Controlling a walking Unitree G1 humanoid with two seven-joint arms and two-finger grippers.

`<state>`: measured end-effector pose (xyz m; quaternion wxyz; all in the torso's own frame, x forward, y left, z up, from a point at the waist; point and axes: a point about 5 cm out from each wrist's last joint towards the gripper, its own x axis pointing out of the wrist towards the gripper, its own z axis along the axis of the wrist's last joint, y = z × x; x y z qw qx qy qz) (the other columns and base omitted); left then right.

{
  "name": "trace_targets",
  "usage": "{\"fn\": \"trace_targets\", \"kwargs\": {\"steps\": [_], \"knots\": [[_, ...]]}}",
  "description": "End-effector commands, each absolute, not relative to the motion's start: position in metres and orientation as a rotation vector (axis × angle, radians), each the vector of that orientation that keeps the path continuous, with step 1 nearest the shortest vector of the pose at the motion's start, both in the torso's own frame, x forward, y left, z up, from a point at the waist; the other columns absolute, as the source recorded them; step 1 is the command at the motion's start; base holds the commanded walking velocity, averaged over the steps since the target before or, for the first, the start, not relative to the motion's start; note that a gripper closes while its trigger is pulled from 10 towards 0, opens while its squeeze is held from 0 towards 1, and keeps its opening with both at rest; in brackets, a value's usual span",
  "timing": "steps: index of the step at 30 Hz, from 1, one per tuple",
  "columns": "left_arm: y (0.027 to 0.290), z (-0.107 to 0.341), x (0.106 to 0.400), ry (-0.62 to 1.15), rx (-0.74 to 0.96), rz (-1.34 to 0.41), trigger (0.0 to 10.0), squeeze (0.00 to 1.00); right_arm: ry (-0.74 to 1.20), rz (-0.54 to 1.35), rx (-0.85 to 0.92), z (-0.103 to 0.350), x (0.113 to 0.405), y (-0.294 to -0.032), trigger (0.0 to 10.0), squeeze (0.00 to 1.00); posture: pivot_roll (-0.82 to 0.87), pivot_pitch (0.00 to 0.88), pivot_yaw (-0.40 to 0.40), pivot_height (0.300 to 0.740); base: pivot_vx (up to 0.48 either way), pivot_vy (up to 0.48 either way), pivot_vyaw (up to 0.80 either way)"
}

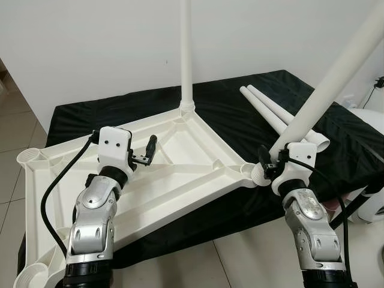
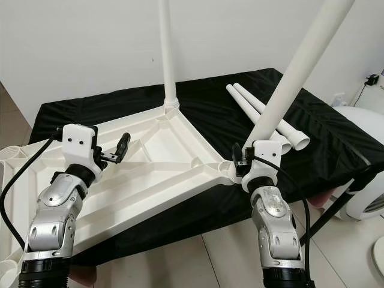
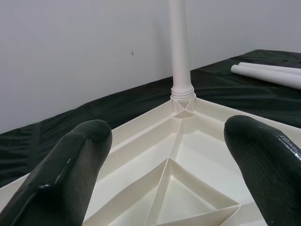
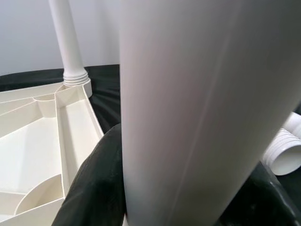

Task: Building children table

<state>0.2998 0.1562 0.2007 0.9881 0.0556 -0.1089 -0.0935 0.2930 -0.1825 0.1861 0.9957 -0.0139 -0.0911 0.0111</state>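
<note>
On the black-covered bench [image 1: 252, 114] the white table top [image 1: 180, 174] is laid upside down, one leg [image 1: 186, 54] already standing in the far corner socket. A second leg [image 1: 336, 78] is clenched near its lower end by the right gripper [image 1: 273, 161], just beside the near-right socket [image 1: 252, 173]; it should be brought upright before being pressed in. The left gripper [image 3: 169, 155] is held wide open above the ribs, touching nothing. Two spare legs [image 1: 270, 108] are left on the bench.

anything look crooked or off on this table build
Yes: the white plastic leg gripped by the right claw leans steeply at the upturned white tabletop's corner socket, while the far fitted leg stands upright. The left claw hovers open above the ribs.
</note>
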Motion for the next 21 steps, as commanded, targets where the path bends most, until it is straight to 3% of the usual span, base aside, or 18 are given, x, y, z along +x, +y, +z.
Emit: {"fn": "trace_targets", "kwargs": {"steps": [1, 21], "knots": [[0.168, 0.201, 0.298, -0.229, 0.104, 0.002, 10.0, 0.00, -0.174, 0.026, -0.028, 0.185, 0.290, -0.180, 10.0, 0.00, -0.08, 0.021, 0.067, 0.740, 0.000, 0.000, 0.00], [0.161, 0.175, 0.290, -0.186, 0.066, 0.003, 10.0, 0.00, -0.186, 0.090, -0.001, 0.178, 0.284, -0.167, 10.0, 0.00, -0.08, 0.045, 0.061, 0.740, 0.000, 0.000, 0.00]]}}
